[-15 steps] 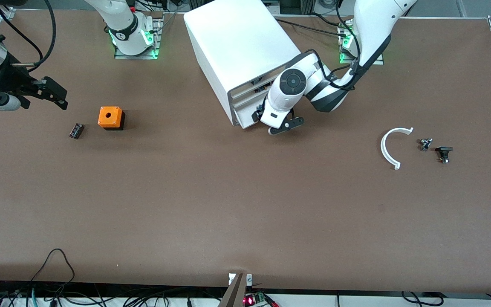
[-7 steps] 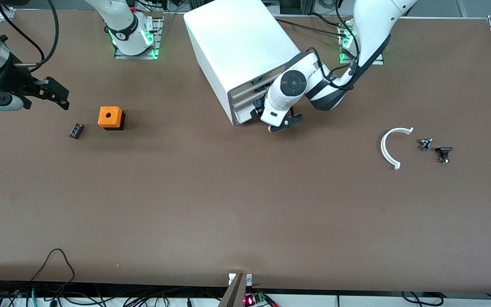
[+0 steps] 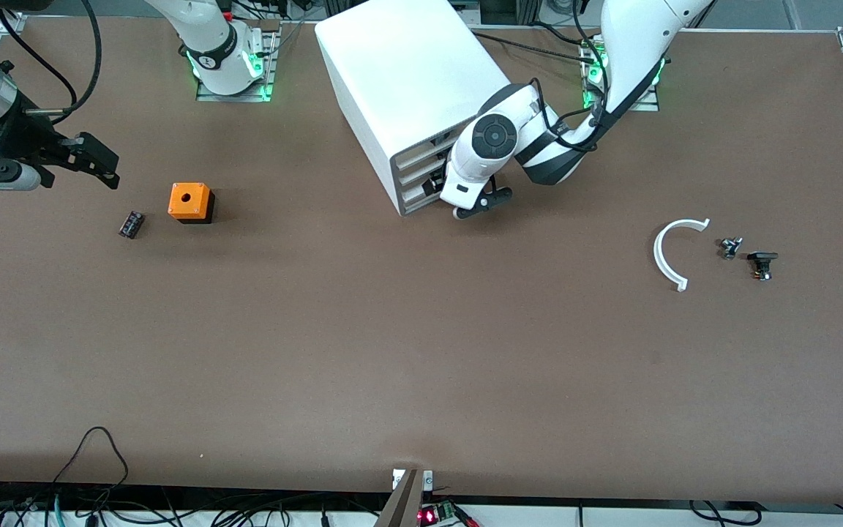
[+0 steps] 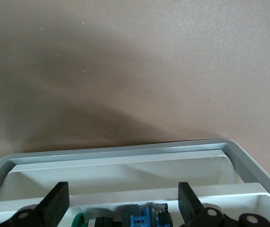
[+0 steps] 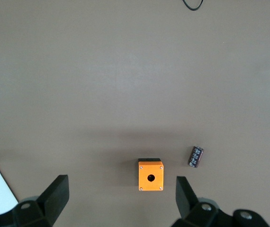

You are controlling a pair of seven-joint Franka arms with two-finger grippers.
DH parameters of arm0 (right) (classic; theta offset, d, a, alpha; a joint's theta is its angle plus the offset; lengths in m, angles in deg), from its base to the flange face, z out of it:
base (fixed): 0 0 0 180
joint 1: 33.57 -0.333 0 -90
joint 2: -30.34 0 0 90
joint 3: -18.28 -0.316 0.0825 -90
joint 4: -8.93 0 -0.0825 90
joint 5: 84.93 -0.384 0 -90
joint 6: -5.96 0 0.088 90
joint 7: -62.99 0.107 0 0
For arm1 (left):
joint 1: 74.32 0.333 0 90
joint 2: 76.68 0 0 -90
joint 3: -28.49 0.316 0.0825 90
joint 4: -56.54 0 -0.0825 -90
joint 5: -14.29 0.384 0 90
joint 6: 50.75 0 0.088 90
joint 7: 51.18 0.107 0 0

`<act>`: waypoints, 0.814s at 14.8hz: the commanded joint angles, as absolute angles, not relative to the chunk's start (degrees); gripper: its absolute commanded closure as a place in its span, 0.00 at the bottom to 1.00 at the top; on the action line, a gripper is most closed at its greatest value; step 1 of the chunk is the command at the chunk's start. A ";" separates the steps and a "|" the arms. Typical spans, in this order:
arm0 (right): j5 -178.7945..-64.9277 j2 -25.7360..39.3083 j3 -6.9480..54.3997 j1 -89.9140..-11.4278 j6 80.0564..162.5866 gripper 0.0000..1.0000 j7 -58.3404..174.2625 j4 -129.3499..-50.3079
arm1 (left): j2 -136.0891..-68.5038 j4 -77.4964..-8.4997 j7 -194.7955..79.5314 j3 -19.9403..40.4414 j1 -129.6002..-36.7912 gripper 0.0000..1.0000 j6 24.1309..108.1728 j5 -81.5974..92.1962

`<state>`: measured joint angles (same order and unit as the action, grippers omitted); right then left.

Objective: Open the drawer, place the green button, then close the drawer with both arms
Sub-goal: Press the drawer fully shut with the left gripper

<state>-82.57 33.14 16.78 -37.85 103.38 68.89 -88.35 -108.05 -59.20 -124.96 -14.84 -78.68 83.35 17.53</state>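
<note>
Nearest the front camera on the table point(image 3: 421, 351) lie the leftovers: a white arc point(image 3: 670, 252) with two small black parts point(image 3: 747, 256) beside it toward the left arm's end, and an orange box point(image 3: 190, 202) with a small dark cylinder point(image 3: 130, 224) toward the right arm's end. Farther from the camera stands the white cabinet point(image 3: 407, 80), and the left gripper point(image 3: 465, 197) is right against its slatted front, at a drawer above the lowest one; its jaws are spread, holding nothing. In the left wrist view the button point(image 4: 144, 218) shows as a blue-and-black body with a sliver of green, lying inside the drawer between the spread jaws. The drawer front looks nearly flush with the cabinet in the front view, so opening and placing appear done and the closing push seems almost finished; what is left is likely the last seating and pulling away. The right gripper point(image 3: 88, 162) waits with jaws spread above the table near the orange box.
</note>
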 commanded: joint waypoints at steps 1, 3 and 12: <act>-82.03 32.80 16.52 -37.88 102.56 0.00 69.50 -87.13 | -108.84 -59.65 -126.06 -15.98 -78.28 0.00 84.08 15.70; -82.11 32.80 16.61 -37.88 102.82 0.00 69.50 -87.13 | -108.84 -59.39 -126.15 -16.68 -78.19 0.00 83.99 14.21; -82.20 32.89 16.52 -37.88 102.82 0.00 69.41 -87.05 | -105.85 -50.45 -117.22 -16.95 -72.84 0.00 72.43 14.99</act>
<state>-82.57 33.14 16.78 -37.85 103.43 68.99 -88.28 -107.39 -54.85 -122.51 -16.56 -75.22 79.86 15.27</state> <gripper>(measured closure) 0.000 0.000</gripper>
